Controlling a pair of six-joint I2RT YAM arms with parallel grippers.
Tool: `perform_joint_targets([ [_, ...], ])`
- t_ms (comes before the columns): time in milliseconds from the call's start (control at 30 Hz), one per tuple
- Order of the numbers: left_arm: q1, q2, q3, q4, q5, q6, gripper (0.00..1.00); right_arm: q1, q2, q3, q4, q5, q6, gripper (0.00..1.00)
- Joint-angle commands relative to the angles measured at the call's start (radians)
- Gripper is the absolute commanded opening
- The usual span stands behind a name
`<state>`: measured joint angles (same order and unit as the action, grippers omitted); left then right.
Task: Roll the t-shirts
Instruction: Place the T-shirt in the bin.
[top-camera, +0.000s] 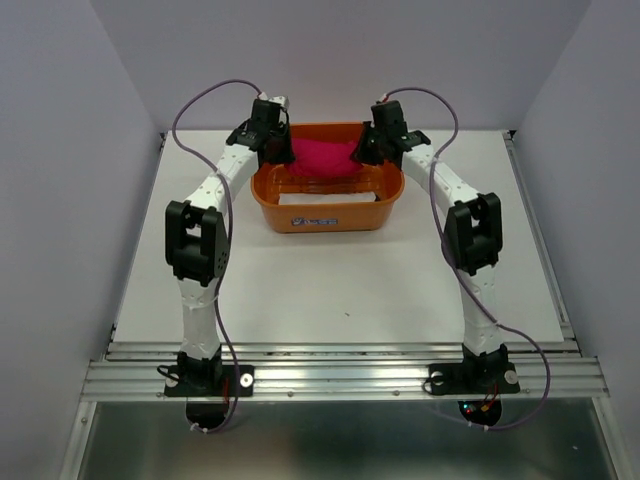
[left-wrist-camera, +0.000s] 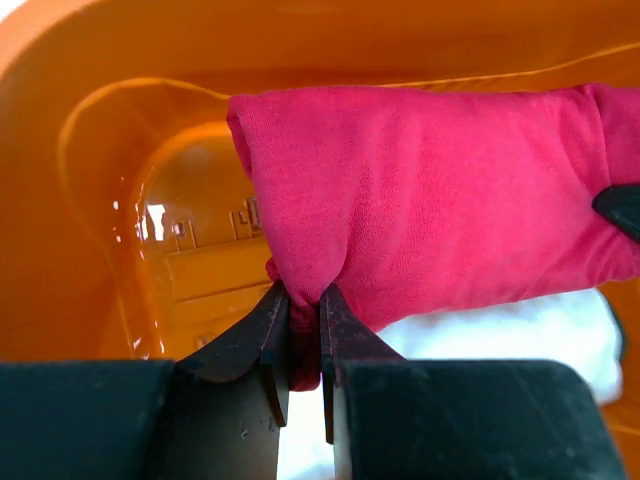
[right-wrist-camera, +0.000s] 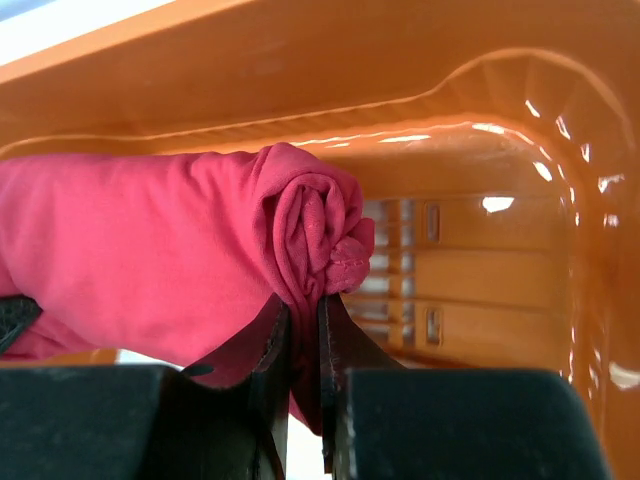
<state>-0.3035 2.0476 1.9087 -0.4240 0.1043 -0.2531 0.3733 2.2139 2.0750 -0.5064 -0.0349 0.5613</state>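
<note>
Two white arms (top-camera: 197, 300) with black joints (top-camera: 195, 240) and purple cables (top-camera: 176, 125).

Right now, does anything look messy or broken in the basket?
Nothing stands out. The pink t-shirt is a tidy roll, pinched at each end by the left gripper and right gripper, above a white cloth in the orange basket.

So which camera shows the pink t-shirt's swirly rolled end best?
The right wrist view: there the t-shirt shows its spiral end, pinched by the right fingers. The left wrist view shows a smooth end; the top view, a small pink bundle at the basket.
</note>
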Motion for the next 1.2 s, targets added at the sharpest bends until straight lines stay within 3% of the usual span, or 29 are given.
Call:
perform_joint_targets([
  [0,0.01,0.06,0.102,0.025,-0.02,0.035,0.0,-0.005,0.065,0.103,-0.006,0.02,-0.038,0.01],
  [400,0.01,0.232,0.161,0.008,0.02,0.043,0.0,-0.005,0.197,0.126,-0.026,0.072,-0.054,0.01],
  [833,0.01,0.286,0.145,-0.013,-0.011,0.048,0.0,-0.014,0.236,0.12,-0.037,0.102,-0.064,0.01],
  [967,0.009,0.296,0.167,-0.041,-0.017,0.054,0.0,-0.014,0.231,0.122,-0.037,0.101,-0.072,0.22],
  [1000,0.01,0.301,0.19,-0.054,-0.017,0.054,0.04,-0.014,0.228,0.122,-0.035,0.101,-0.072,0.27],
  [1033,0.009,0.306,0.199,-0.077,-0.018,0.055,0.14,-0.014,0.222,0.122,-0.037,0.098,-0.072,0.42],
  [1167,0.009,0.293,0.204,-0.09,-0.009,0.057,0.43,-0.014,0.204,0.122,-0.037,0.092,-0.074,0.6],
])
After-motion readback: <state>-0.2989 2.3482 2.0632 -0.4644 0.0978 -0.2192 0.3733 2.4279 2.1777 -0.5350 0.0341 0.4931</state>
